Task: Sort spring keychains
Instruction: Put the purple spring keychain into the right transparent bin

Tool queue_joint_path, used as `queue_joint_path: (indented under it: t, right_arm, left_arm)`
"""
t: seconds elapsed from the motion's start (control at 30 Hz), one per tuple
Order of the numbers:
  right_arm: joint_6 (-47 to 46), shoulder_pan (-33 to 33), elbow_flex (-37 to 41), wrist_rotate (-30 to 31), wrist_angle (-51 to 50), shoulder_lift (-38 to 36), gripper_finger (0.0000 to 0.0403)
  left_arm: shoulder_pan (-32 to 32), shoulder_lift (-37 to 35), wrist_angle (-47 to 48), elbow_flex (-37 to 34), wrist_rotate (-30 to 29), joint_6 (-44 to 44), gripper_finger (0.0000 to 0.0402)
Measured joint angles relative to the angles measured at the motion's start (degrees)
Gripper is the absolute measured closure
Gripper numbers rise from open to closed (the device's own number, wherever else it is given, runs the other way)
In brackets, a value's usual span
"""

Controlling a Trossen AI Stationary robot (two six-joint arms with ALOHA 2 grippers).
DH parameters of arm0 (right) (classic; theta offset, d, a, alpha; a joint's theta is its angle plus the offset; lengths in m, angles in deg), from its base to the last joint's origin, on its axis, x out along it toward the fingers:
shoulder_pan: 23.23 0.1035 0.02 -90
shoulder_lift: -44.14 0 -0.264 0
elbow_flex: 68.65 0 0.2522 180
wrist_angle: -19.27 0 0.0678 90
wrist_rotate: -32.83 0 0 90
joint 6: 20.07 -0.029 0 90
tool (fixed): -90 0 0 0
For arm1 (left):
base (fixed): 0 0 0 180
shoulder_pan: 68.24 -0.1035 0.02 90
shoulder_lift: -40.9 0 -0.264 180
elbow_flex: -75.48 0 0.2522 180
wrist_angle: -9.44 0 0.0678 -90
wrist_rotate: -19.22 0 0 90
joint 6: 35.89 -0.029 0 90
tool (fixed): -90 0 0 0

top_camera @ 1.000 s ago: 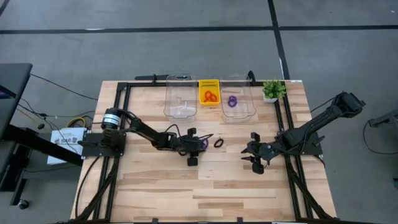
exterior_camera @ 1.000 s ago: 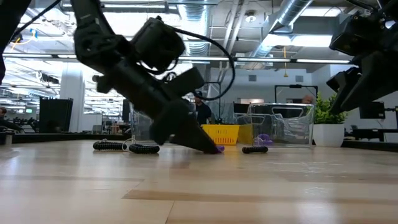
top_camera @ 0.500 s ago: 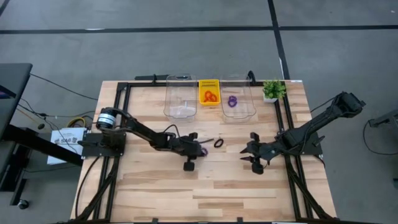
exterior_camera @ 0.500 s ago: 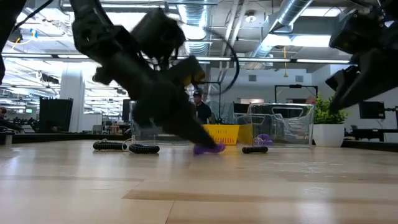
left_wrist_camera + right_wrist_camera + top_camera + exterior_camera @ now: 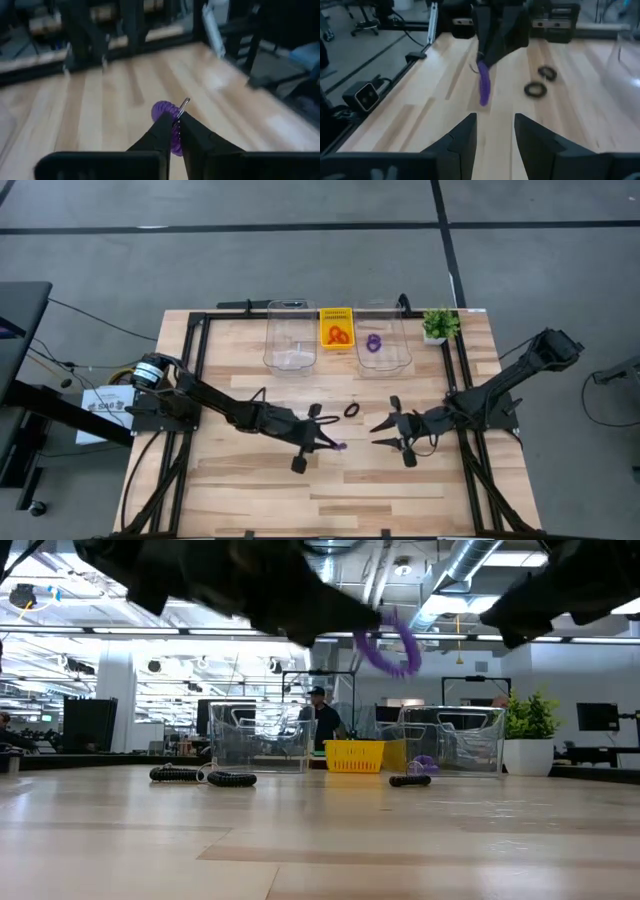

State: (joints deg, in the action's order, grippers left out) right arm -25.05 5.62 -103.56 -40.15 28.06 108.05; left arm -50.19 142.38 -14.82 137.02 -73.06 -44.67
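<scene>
A: What had just changed?
B: The left gripper point(image 5: 334, 447) had closed on a purple spring keychain point(image 5: 388, 644) and lifted it off the table point(image 5: 400, 490), ready for sorting. The right gripper point(image 5: 385, 434) waited nearby, partly open.
A: Counts?
B: Three black keychains point(image 5: 410, 780) lay on the table; the basket point(image 5: 336, 314) held orange ones, one bin point(image 5: 395, 358) a purple one.

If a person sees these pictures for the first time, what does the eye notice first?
First, the purple spring keychain, pinched in the left gripper and hanging in the air above the middle of the table. Next, the right gripper, open and facing it from close by. At the table's far edge, a bright yellow basket with orange keychains stands between two clear bins.
</scene>
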Motion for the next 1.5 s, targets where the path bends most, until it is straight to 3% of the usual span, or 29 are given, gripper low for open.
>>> queue_joint_path:
  t: [0.17,0.4,0.9,1.0,1.13,1.5]
  right_arm:
    - [7.1,-0.1,0.0,0.0,14.8,8.7,0.0281]
    - [11.5,-0.9,-0.7,-0.2,32.6,20.4,0.0281]
    - [10.3,-2.8,-8.6,-0.4,33.2,31.9,0.0284]
    - [8.5,-3.0,-8.6,-0.4,32.6,31.7,0.0311]
    - [8.5,-3.1,-8.6,-0.4,29.9,30.3,0.0382]
    - [8.4,-3.0,-8.6,-0.6,29.1,30.1,0.0392]
  left_arm:
    - [0.7,0.5,-5.4,0.1,0.0,0.4,0.0373]
    - [0.1,0.6,-5.5,0.1,-0.1,1.9,0.0372]
    - [0.2,0.6,-5.4,0.1,0.0,2.0,0.0371]
    - [0.2,0.6,-5.4,0.1,-0.1,2.1,0.0371]
    - [0.2,0.6,-5.3,0.1,0.0,2.2,0.0371]
    - [0.2,0.6,-5.3,0.1,0.0,2.2,0.0367]
